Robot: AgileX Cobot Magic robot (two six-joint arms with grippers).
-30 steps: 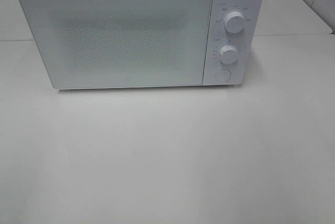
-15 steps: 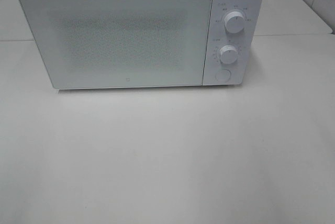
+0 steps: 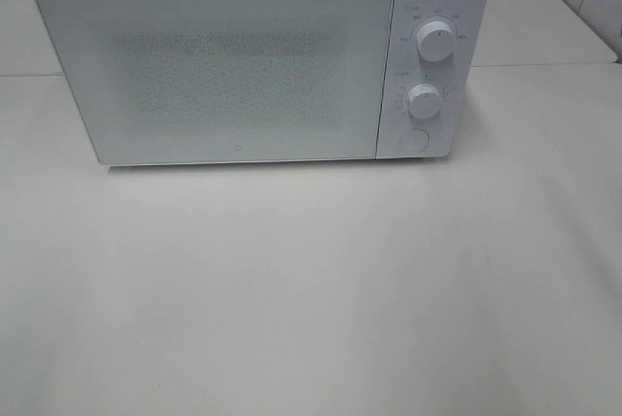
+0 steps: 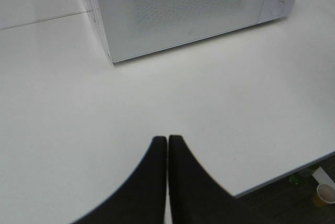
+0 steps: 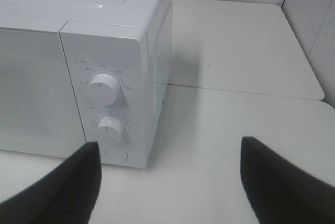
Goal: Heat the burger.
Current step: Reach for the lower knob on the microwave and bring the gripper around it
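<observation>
The burger showed in none of my views, so I could not tell where it was. My left gripper point(image 4: 167, 141) had its two black fingers point(image 4: 152, 182) pressed together, tip against tip. My right gripper point(image 5: 170, 144) was spread wide, its dark fingers point(image 5: 63, 182) well apart and holding nothing.

Beneath and ahead of both lay the white matte tabletop point(image 3: 311, 290). Off to one side of the left gripper, past the table's edge and lower down, a small paper cup point(image 4: 325, 194) stood on the dark floor.

Farther ahead of the left gripper stood the white box-shaped microwave oven point(image 3: 243, 66), upright on the tabletop. Its wide door point(image 3: 214, 66), with the dotted mesh window, was shut.

The right gripper faced the oven's control end from nearby. Ahead of one finger, not between the two, sat the round white push button point(image 5: 116, 155). Above it was the lower round white knob point(image 5: 110, 130), and above that the upper round white knob point(image 5: 103, 88).

Beyond the oven, past a seam, a second white table surface point(image 5: 235, 41) ran back to a pale tiled wall point(image 5: 314, 20).
</observation>
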